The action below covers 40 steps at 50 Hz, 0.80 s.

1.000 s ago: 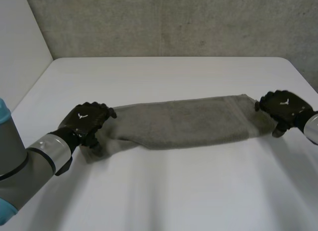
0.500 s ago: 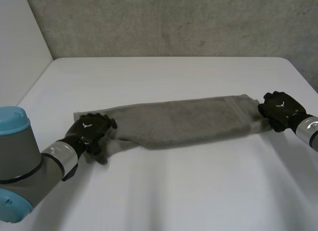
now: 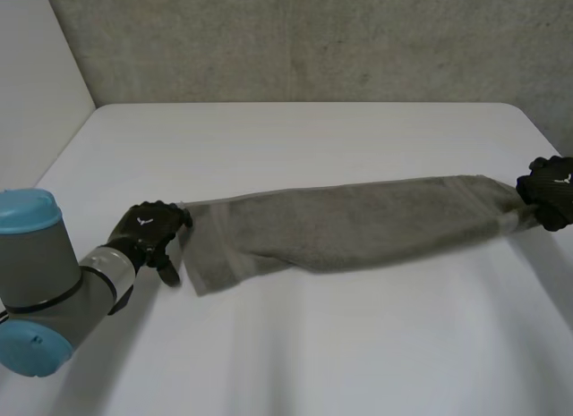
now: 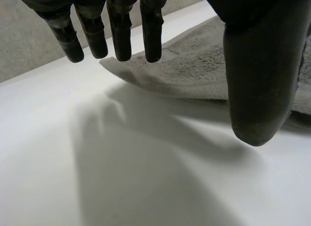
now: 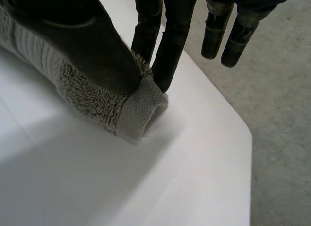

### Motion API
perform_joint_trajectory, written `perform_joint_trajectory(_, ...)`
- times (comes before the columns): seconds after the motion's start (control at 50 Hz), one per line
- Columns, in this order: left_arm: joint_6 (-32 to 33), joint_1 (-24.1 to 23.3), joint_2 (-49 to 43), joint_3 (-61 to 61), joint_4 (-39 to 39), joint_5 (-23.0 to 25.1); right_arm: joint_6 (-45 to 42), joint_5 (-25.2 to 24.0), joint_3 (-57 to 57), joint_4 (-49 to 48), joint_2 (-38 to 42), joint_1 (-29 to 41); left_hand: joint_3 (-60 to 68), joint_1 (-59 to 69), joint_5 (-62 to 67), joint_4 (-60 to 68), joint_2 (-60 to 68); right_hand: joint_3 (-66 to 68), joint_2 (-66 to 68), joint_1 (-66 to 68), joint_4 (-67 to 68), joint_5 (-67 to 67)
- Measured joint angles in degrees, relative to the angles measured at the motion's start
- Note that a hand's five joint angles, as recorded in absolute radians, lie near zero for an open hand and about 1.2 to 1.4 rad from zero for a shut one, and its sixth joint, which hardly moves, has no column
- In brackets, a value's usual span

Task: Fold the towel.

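A long grey-brown terry towel [image 3: 349, 226] lies drawn out in a narrow band across the white table [image 3: 313, 139], and everything else sits around it. At the towel's left end is the robot's left hand [image 3: 148, 230], black and low over the table just beside the short edge. From its own wrist camera the fingers [image 4: 121, 31] hang straight and spread, with the thumb [image 4: 260, 80] held well apart from them, and nothing is held between; the towel's [image 4: 204, 70] corner lies just past the fingertips (I cannot tell whether any of them touches it). At the towel's other end, near the table's edge, the right hand [image 3: 551, 191] has the cloth. Its thumb [image 5: 82, 36] presses down on the hemmed corner of the towel [image 5: 97, 97] against straight fingers [image 5: 170, 46], a clear pinch, with the remaining fingers hanging free beside. Beyond the towel rises a rough grey concrete wall [image 3: 313, 40].
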Motion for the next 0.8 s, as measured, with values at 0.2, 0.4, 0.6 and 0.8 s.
perform_joint_trajectory(0.2,-0.9,-2.0,1.4,0.4,-0.7,0.0,0.1,-2.7,1.5,1.8,-1.5,0.9,0.0,0.1,0.2,0.0,0.3,0.0,0.1,0.1,0.0,0.1)
perform_joint_trajectory(0.4,-6.9,-6.8,4.4,-0.2,-2.1,-0.3,0.0,-2.9,2.0,1.8,-1.8,1.1,0.0,2.8,2.7,0.0,2.9,0.0,0.1,0.1,0.0,0.1)
perform_joint_trajectory(0.6,-11.8,-11.3,4.5,-2.5,-6.8,-4.0,0.0,-2.9,2.0,1.8,-1.9,1.1,0.0,17.3,16.6,0.0,17.2,0.0,0.1,0.1,0.0,0.1)
perform_joint_trajectory(0.8,-11.6,-12.1,4.3,-3.0,-5.6,-9.9,-0.1,-2.9,2.1,1.9,-2.1,1.3,0.0,19.9,19.5,0.0,20.1,0.0,0.1,0.1,0.0,0.1)
